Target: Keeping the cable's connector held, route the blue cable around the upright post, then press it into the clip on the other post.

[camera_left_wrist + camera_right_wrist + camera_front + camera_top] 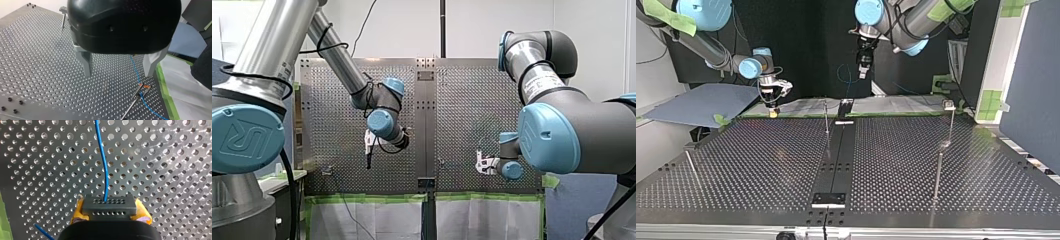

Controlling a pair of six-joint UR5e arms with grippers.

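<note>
Nearest, my right gripper [110, 214] clamps, between yellow pads [76, 212], a black rectangular plastic connector [109, 206], its thin blue cable [102, 157] trailing across the perforated metal table [175, 171]. Farther off, my left gripper [118, 74] hangs wide open, empty. Only the left wrist view shows the cable passing a slim metal post [133, 98]; hard pulling could drag the connector loose.

— What stands behind your table [337, 150]?
— A plain white wall [402, 30], with a black pole [442, 27] running up it.
— And along the edge at the front view's bottom?
— Green tape [362, 199], with white sheeting [377, 220] hanging under it.
— And from across the table?
— A dark backdrop [811, 45] behind me. A grey-blue board [701, 102] lies at the top view's left, a grey-blue partition [1031, 100] at its right, beside a white frame [1011, 50] patched with green.
</note>
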